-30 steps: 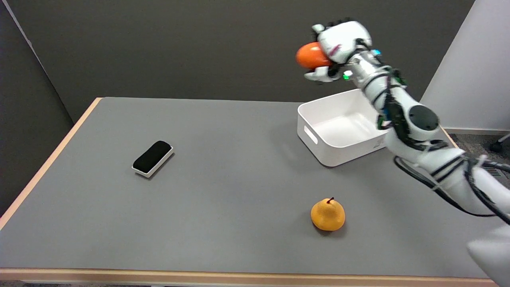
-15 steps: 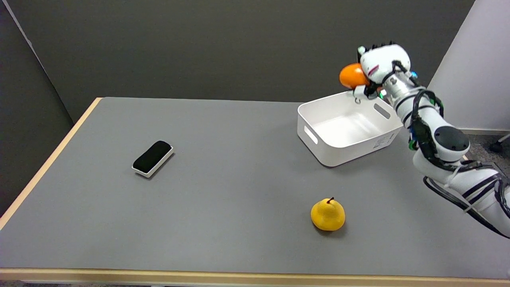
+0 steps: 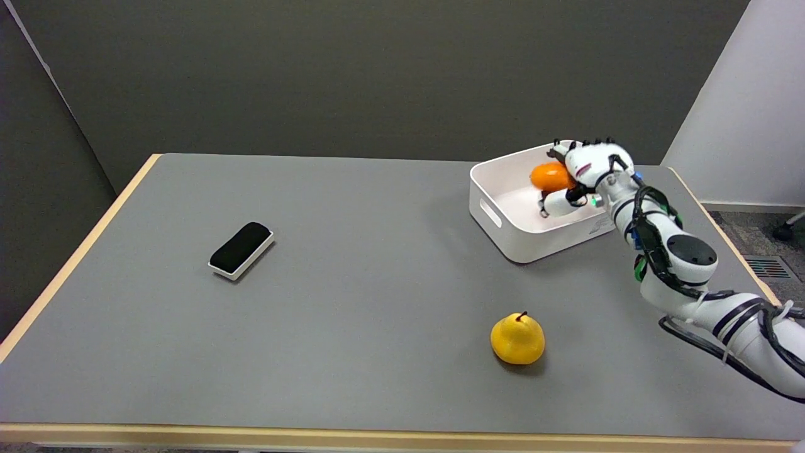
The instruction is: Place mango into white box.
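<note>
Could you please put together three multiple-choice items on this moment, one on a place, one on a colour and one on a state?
1. Where is the mango?
A. on the table beside the pear
B. within the white box's walls
C. on the black eraser

2. What colour is the pear?
A. green
B. red
C. yellow

3. What is the right hand doing?
A. holding the mango
B. resting flat on the table
C. gripping the pear

Answers:
1 B: the orange fruit shows inside the box's rim.
2 C: it is yellow with a dark stem, standing on the grey table.
3 A: its fingers wrap the mango over the box's inside.
</note>
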Motion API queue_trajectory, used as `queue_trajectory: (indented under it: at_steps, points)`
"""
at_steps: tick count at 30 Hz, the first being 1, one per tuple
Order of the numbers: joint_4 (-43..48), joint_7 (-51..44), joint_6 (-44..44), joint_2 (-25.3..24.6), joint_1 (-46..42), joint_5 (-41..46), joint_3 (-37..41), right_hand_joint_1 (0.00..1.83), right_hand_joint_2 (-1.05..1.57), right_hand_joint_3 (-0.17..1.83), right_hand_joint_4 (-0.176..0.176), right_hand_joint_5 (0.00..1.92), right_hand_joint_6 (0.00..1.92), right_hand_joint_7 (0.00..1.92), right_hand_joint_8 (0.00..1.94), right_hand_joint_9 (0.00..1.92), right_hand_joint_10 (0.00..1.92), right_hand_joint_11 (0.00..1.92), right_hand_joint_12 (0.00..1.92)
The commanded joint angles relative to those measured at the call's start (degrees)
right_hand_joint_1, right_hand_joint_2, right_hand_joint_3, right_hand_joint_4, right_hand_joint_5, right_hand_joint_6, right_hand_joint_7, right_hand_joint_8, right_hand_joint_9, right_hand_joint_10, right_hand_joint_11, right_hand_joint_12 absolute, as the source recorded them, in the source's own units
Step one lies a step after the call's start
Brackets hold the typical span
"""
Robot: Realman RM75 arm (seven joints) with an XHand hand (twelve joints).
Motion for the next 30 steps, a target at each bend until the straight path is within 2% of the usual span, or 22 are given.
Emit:
queue_trajectory:
  at_steps: [1,2,6,13,15,17,19,21,23,26,27,30]
  points:
    - [-3.9,16.3,10.4,-2.4,-3.2,11.0,5.8,0.24,0.59,0.90,0.063,0.06,0.28,0.04,0.18,0.05,0.55,0.10,1.24]
    - [-2.8,16.9,11.4,-2.5,-3.8,11.0,7.0,0.21,0.56,0.93,0.060,0.04,0.25,0.00,0.12,0.00,0.47,0.06,1.14]
    - [4.5,18.1,13.0,-3.0,-6.6,10.6,12.8,0.21,0.55,0.90,0.032,0.00,0.13,0.00,0.00,0.00,0.30,0.00,1.06]
    - [17.1,18.0,13.1,-3.2,-8.8,10.4,22.2,0.22,0.56,0.91,0.019,0.00,0.11,0.00,0.00,0.00,0.22,0.00,0.98]
    - [20.2,17.7,12.7,-3.2,-8.8,10.4,24.4,0.22,0.56,0.90,0.027,0.01,0.14,0.00,0.00,0.00,0.21,0.00,0.98]
    - [23.5,17.7,12.5,-3.2,-8.8,10.4,26.6,0.24,0.58,0.90,0.035,0.02,0.21,0.00,0.09,0.00,0.27,0.00,0.98]
    - [25.6,17.9,12.5,-3.2,-8.8,10.4,28.8,0.25,0.61,0.97,0.034,0.02,0.21,0.00,0.15,0.00,0.31,0.00,0.96]
    - [27.0,18.1,12.1,-3.2,-9.1,10.4,31.5,0.24,0.59,0.95,0.030,0.02,0.24,0.01,0.17,0.00,0.38,0.00,1.01]
    - [27.3,18.1,10.9,-3.3,-9.9,10.7,34.1,0.23,0.57,0.93,0.032,0.04,0.24,0.03,0.15,0.00,0.41,0.00,1.03]
    - [26.2,20.3,9.4,-3.8,-11.6,10.8,37.4,0.42,0.61,1.02,0.020,0.08,0.15,0.09,0.01,0.03,0.41,0.02,0.93]
    - [25.6,22.4,9.1,-4.0,-12.4,10.8,38.6,0.42,0.63,1.03,0.018,0.08,0.15,0.10,0.02,0.03,0.42,0.01,0.93]
    - [22.1,33.5,10.0,-4.7,-14.5,10.8,41.3,0.21,0.61,0.95,0.029,0.06,0.22,0.07,0.16,0.03,0.52,0.00,1.06]
